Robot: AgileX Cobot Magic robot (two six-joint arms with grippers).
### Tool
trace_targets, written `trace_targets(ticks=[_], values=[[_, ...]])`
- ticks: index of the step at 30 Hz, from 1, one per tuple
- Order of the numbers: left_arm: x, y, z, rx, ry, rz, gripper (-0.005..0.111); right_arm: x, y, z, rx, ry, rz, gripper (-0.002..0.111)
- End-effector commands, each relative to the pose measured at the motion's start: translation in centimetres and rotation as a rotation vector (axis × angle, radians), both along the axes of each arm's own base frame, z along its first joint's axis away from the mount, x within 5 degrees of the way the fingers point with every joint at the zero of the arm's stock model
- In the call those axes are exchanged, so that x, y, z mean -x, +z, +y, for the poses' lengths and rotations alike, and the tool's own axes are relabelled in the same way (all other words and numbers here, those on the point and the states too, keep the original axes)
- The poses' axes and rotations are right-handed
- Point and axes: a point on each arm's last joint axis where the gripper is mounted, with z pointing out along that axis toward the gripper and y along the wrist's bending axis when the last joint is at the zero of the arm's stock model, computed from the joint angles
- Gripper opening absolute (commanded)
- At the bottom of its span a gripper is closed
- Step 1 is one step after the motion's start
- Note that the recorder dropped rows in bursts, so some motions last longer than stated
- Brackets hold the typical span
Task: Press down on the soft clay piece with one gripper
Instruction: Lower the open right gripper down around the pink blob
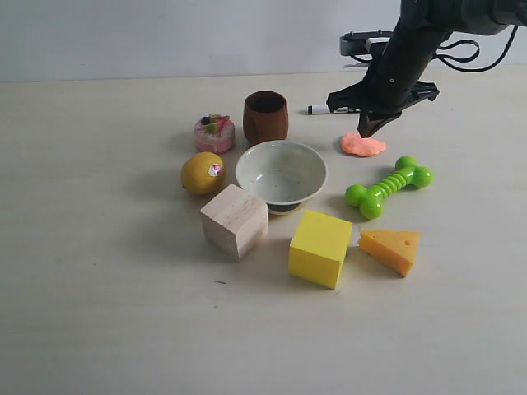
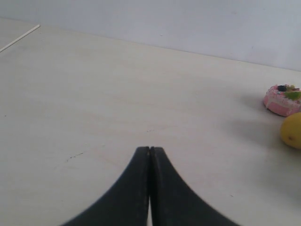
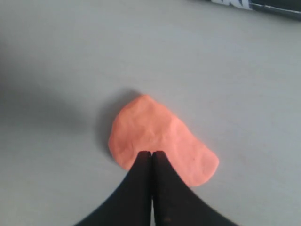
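**All pinched shut here**

The left gripper (image 2: 149, 149) is seen pinched shut. Further right, past the wooden cup (image 1: 265, 117), the clay piece (image 1: 362, 146) is laid near the green bone (image 1: 388, 187). The right gripper (image 1: 368, 130), squeezed shut, is set at its edge.

We are recording bright, even, diffuse light over the table (image 1: 99, 313); shadows are falling soft and leftward in the exterior view. The left tool (image 2: 149, 149) and right tool (image 3: 151, 153) are blurring toward the frame edge; the soft clay piece (image 3: 160, 136) is casting a dim shadow.
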Motion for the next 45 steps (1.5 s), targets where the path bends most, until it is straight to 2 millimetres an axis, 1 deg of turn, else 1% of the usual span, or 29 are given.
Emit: trace_targets(ticks=[1,6,12,17,29,40,45], values=[[0.0,0.2,0.0,0.003,0.002,-0.018,0.0,-0.2,0.3,0.2,-0.013,-0.005,-0.027,0.0],[0.0,0.2,0.0,0.003,0.002,-0.018,0.0,-0.4,0.2,0.2,-0.016,-0.008,-0.039,0.0],[0.0,0.2,0.0,0.003,0.002,-0.018,0.0,-0.6,-1.2,0.2,-0.013,-0.008,-0.027,0.0],[0.0,0.2,0.0,0.003,0.002,-0.018,0.0,-0.5,-2.8,0.2,-0.003,-0.006,0.01,0.0],[0.0,0.2,0.0,0.003,0.002,-0.018,0.0,0.8,-8.6,-0.2,0.048,-0.013,0.21,0.0],[0.0,0.2,0.0,0.003,0.002,-0.018,0.0,1.3,-11.4,-0.3,0.065,-0.009,0.268,0.0],[0.0,0.2,0.0,0.003,0.002,-0.018,0.0,1.4,-11.7,-0.3,0.067,-0.009,0.277,0.0]])
